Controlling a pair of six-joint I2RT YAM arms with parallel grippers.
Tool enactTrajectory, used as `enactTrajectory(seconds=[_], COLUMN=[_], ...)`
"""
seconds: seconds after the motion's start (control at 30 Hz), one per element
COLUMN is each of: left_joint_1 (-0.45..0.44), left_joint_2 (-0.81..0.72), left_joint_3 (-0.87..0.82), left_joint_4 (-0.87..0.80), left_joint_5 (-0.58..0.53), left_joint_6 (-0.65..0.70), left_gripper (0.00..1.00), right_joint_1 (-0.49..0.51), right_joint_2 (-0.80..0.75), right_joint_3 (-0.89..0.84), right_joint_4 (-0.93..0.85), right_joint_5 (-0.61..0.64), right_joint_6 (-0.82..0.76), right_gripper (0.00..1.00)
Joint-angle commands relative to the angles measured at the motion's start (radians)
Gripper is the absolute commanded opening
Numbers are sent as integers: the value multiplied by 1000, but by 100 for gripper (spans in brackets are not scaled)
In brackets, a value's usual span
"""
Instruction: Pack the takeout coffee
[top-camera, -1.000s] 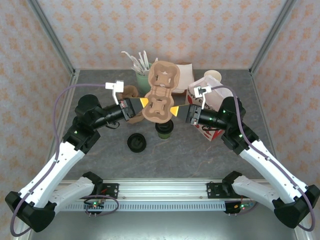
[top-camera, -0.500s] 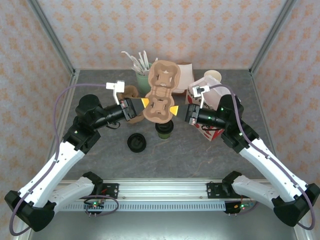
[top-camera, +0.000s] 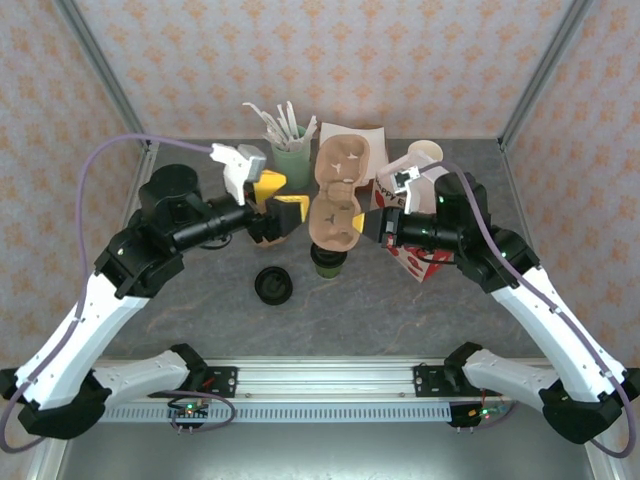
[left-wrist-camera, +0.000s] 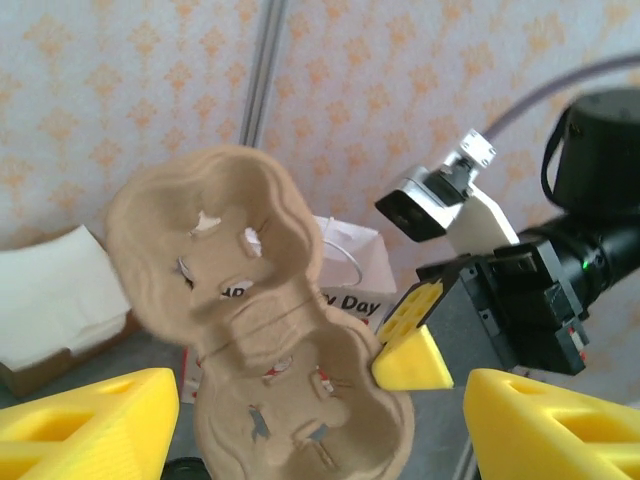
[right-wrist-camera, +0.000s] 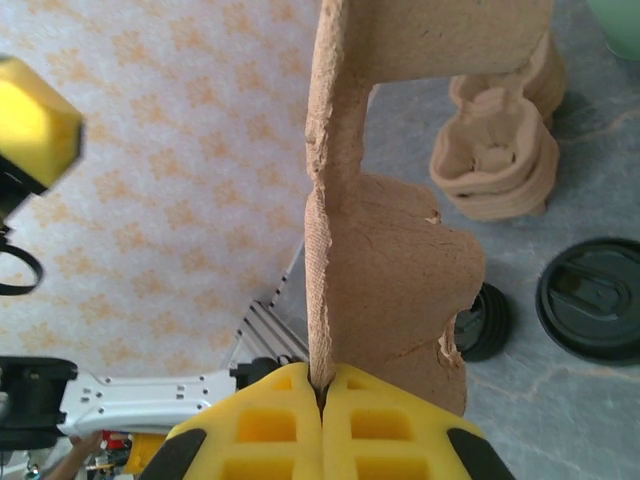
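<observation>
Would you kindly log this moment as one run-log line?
left fingers: open, beside carrier | right fingers: shut on carrier | coffee: on table

One word comes through on the white paper bag (left-wrist-camera: 360, 262): "Day", in dark print under its handle, with a "y" just before it at the edge of the cup carrier (left-wrist-camera: 250, 330). From above, the bag's red lettering is too small to read.
</observation>
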Motion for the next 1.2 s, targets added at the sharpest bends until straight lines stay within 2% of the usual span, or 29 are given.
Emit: enactTrajectory(seconds=[0.0,0.13,0.37,0.6,0.73,0.83,0.9,0.97,1.17], left_joint_1=[-57,-88,-96,-114,-119,-120,-120,-122,-121], left_joint_2=[35,56,145,157,176,174,168,163,164], left_joint_3=[36,24,40,-45,-57,-95,-119,-128,-146], left_joint_4=[-138,-149,-250,-207,-222,-180,-154,-142,-99], left_joint_5=[-66,-30,12,20,-32,-66,-84,-104,-113], left_joint_6=[321,524,682,739,757,754,752,746,738], left_gripper=[74,74,69,67,54,49,51,60,62], right_joint_1=[8,13,50,85,92,94,94,94,95], right_joint_2=[1,1,17,46,49,49,48,50,47], right_joint_3=[33,43,46,50,47,42,43,40,38], right_joint_4=[-151,-202,-237,-234,-215,-197,-198,-199,-193], right_joint_5=[-6,-38,-87,-89,-93,-102,-98,-98,-108], right_joint_6=[-48,-72,-101,-108,-107,-101,-104,-103,-103], right_gripper=[0,0,0,0,0,0,0,0,0])
